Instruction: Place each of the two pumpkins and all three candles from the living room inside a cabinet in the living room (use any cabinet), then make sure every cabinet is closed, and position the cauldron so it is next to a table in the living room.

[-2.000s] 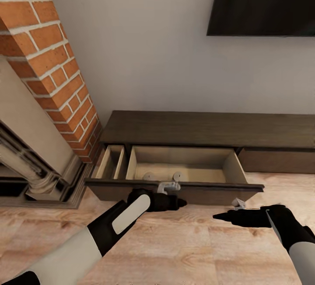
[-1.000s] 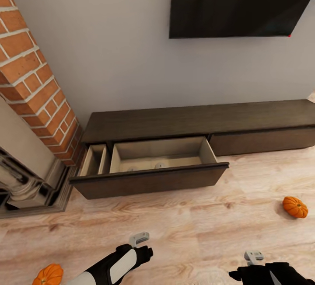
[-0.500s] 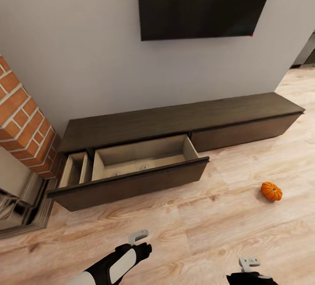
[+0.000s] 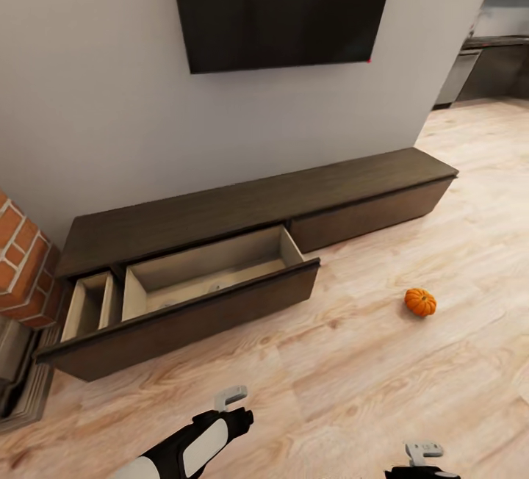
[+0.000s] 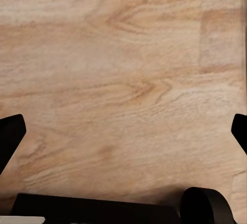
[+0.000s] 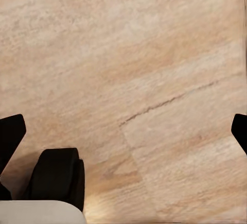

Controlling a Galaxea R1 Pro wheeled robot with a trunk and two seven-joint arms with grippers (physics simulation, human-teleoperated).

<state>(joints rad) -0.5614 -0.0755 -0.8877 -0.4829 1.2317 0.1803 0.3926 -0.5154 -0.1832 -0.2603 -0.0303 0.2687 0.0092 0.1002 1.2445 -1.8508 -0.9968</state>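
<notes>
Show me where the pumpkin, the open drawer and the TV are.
pumpkin (image 4: 420, 302), head view, middle of its orange ribbed body on the floor.
open drawer (image 4: 184, 317), head view, its dark front panel.
TV (image 4: 283, 5), head view, centre of the black screen on the wall.

Open drawer (image 4: 213, 273) unobstructed above

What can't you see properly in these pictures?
- Inside the open drawer of the cabinet, head view: two small pale shapes on its floor, too small to name, partly hidden by the drawer front.
- Right gripper, head view: cut off by the bottom edge.
- Both wrist views: fingertips cut off at the sides, nothing between them but wooden floor.
- The pumpkin: its far side.
</notes>
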